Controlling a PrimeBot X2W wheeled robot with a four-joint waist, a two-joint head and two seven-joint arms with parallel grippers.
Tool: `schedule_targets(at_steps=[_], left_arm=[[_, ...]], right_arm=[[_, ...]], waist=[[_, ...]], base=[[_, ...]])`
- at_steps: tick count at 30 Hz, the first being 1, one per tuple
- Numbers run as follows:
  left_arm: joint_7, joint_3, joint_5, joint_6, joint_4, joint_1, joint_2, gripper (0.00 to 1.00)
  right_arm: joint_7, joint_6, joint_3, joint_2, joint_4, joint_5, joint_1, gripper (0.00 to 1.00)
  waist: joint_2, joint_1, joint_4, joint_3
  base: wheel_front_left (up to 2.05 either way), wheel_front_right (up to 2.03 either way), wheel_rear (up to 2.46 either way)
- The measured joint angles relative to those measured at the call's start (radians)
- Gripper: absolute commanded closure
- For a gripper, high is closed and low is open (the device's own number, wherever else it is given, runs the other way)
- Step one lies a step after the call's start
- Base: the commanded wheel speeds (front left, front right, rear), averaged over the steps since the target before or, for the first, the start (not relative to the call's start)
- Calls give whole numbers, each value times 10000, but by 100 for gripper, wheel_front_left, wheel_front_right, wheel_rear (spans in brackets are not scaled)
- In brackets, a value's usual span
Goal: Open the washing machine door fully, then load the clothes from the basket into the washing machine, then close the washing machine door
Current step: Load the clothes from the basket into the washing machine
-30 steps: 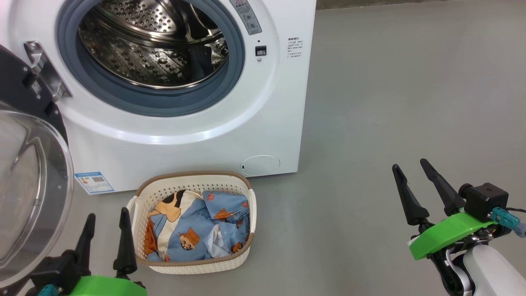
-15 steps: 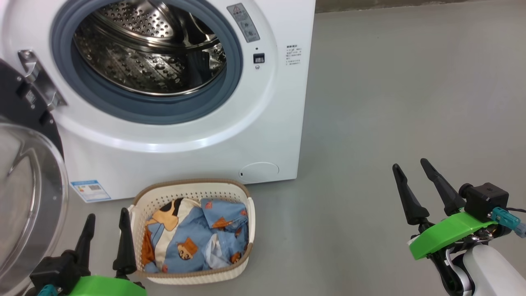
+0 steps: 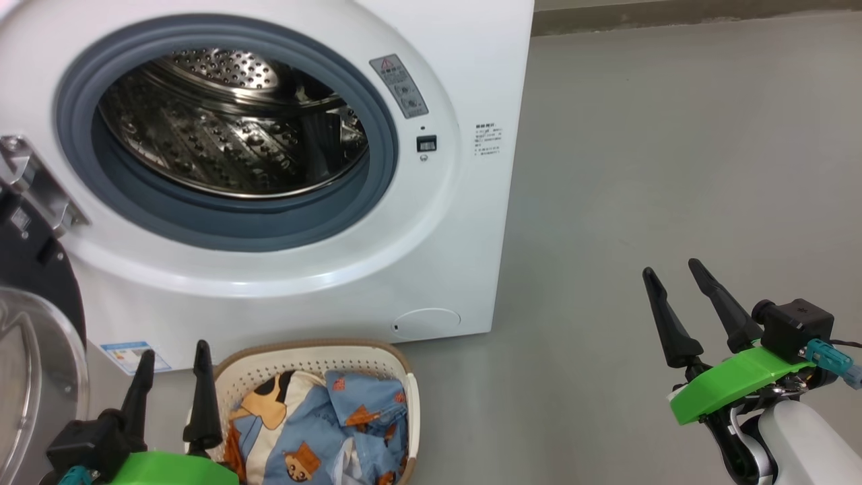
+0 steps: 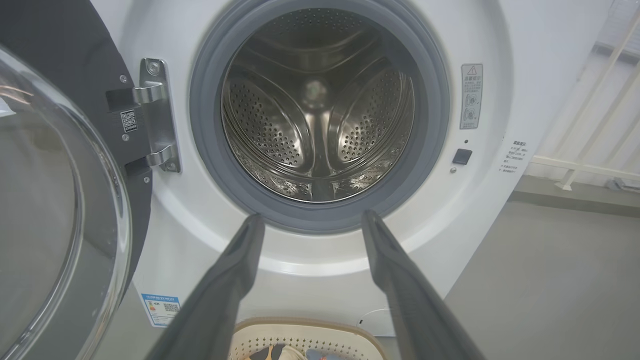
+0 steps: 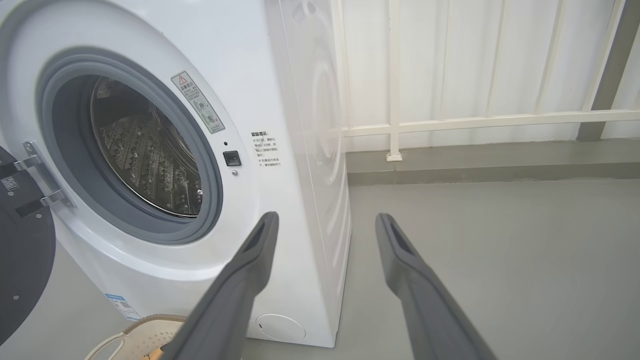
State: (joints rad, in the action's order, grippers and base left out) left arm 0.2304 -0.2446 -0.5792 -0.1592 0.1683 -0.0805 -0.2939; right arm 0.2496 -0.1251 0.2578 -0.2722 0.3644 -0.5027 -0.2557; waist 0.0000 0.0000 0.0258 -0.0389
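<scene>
The washing machine [image 3: 303, 269] stands with its door [image 3: 37, 350] swung wide open to the left, baring the steel drum [image 3: 229, 135]. The basket [image 3: 296, 367] sits on the grey floor [image 3: 640, 168] just before the machine, the blue printed clothes [image 3: 323, 431] heaped inside it. The left gripper [image 3: 174, 349] hovers beside the basket's left rim and the right gripper [image 3: 671, 267] well off to the right, both with fingers spread and empty.

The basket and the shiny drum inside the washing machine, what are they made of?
The basket looks like cream plastic: smooth walls with neat rows of little holes, and a brown rim that seems woven, maybe moulded. The drum looks like polished steel: it is silvery, mirrors the light and is dotted with punched holes.
</scene>
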Motion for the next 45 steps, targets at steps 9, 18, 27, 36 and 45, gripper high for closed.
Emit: schedule_targets(at_steps=[9,18,27,36,45], left_arm=[[44,-6,-23,0,-13,0,0,0],[46,-36,-23,0,-12,0,0,0],[73,-77,-23,-10,-8,-2,-4,0],[75,-94,-25,-46,-8,-4,-23,0],[75,-128,-67,-90,0,-28,-27,0]], right_arm=[[0,0,0,17,-6,0,1,0],[0,0,6,17,-4,0,0,0],[0,0,23,15,0,0,0,0],[0,0,25,15,6,0,-1,0],[0,0,23,15,10,0,-2,0]], waist=[[1,0,-23,-12],[0,0,-41,-37],[0,0,-39,-64],[1,0,-38,-106],[1,0,-47,-205]], base=[[29,-29,0],[0,0,0],[0,0,0],[0,0,0],[0,0,0]])
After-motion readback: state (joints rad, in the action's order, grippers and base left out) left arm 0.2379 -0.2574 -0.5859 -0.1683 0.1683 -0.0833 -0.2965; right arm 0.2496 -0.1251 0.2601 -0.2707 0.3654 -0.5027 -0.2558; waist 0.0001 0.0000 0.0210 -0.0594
